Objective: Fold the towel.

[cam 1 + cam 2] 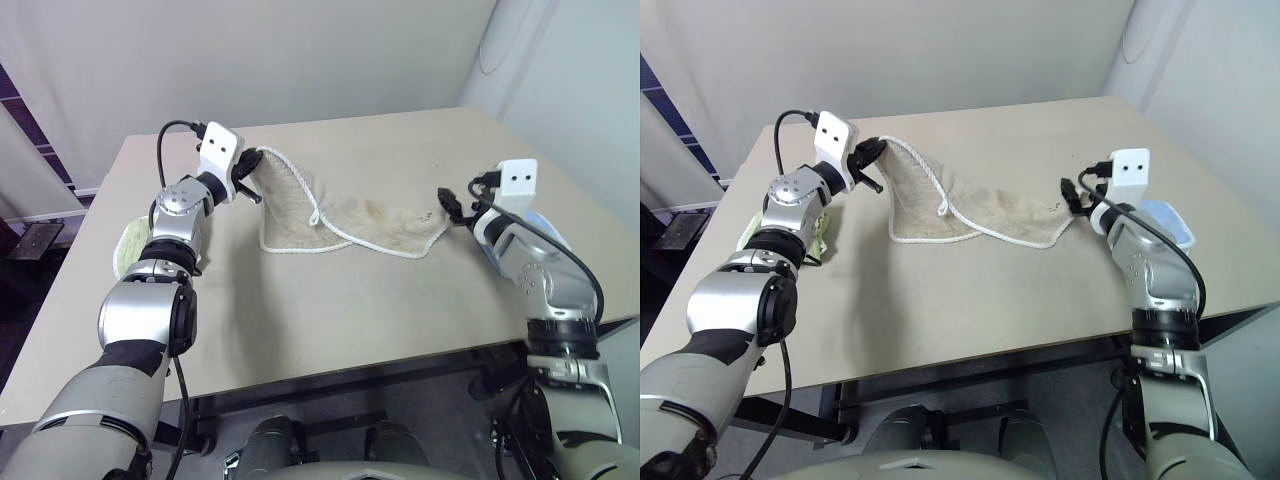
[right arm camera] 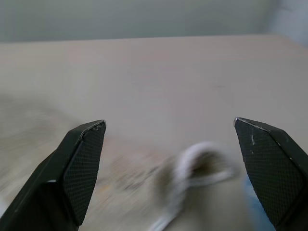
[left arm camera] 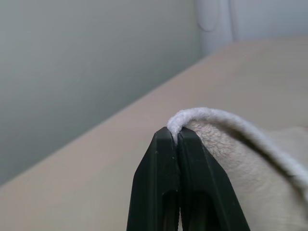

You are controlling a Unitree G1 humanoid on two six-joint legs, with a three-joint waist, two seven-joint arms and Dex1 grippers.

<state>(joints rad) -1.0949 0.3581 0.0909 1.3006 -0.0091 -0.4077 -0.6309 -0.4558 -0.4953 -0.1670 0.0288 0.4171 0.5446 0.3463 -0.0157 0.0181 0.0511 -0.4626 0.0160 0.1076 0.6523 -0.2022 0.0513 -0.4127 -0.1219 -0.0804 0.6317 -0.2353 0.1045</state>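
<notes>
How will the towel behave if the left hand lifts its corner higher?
Probably floppy: the towel already sags from the left hand down to the table. It seems light, and the terry likely grips rather than slips.

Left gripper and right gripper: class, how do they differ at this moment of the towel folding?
The left gripper is shut on the towel, lifting its corner; the right gripper is open and holds nothing. The left is at the towel's left end, the right at its right corner. Both have black fingers.
</notes>
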